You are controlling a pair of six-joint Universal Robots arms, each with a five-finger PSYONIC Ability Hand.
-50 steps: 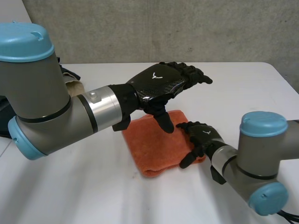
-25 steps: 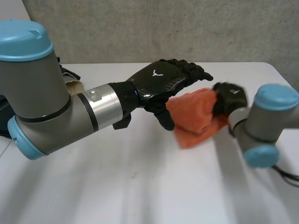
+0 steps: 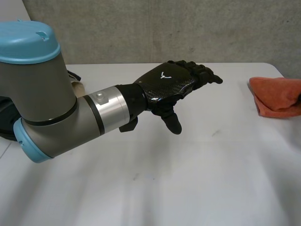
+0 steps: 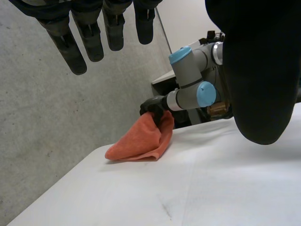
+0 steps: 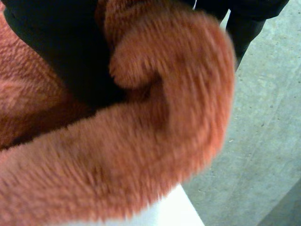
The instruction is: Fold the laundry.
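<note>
Towel: the orange towel sits at the far right edge of the bench, doubled over in a loose bundle. Its lower fold rests on the surface and its upper end is drawn up.
Right robot hand: the right robot hand is clamped on that raised end. In its own wrist view the plush pile curls round a dark finger.
Left robot hand: the left robot hand hovers over the bare middle of the bench, well apart from the towel. Its fingers are straight and slack, the thumb hangs down, and it holds nothing.
Layers: the number cannot be told, and the edges look uneven.
Handling (judged): light, soft and limp with a thick pile. It will sag from any single hold and let the fold slump open. The nap should grip well, so it is not slippery, and nothing about it is fragile.
Where to take hold (judged): at a corner or along a free edge, pinching through all layers. A second hold on the opposite corner would keep the fold square.
</note>
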